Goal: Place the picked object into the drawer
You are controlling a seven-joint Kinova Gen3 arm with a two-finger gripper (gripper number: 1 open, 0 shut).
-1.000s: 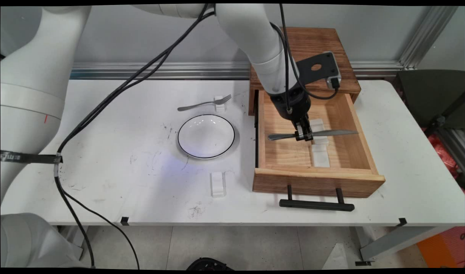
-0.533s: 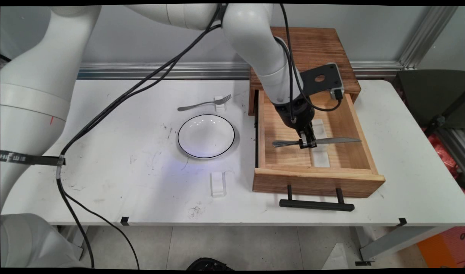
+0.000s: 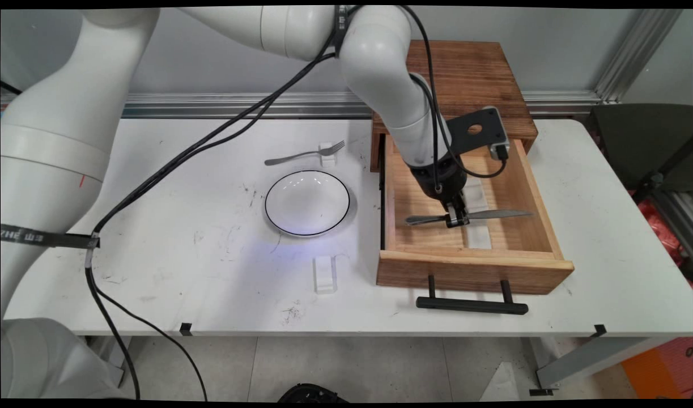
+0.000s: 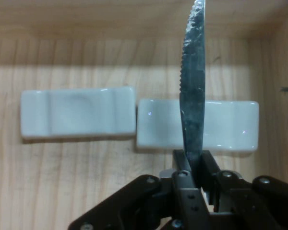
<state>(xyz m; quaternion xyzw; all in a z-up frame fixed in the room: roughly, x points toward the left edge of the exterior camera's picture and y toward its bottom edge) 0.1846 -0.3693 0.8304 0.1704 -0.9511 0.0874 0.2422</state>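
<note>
My gripper (image 3: 455, 217) (image 4: 194, 165) is down inside the open wooden drawer (image 3: 539, 209), shut on a silver knife (image 3: 493, 215) (image 4: 193, 96). The knife lies level, handle to the left and serrated blade to the right. In the hand view the blade crosses over one of two white rests (image 4: 230, 131) on the drawer floor; the other rest (image 4: 78, 118) lies beside it. In the main view the rests (image 3: 477, 233) show just under the knife.
A white bowl with a black rim (image 3: 307, 202) sits left of the drawer. A fork (image 3: 304, 154) leans on a small white rest (image 3: 327, 154) behind it. Another white rest (image 3: 325, 273) lies near the front. The drawer's black handle (image 3: 471, 305) juts toward the table's near edge.
The gripper has carried the knife lower into the drawer and toward its front, down close over the rests.
</note>
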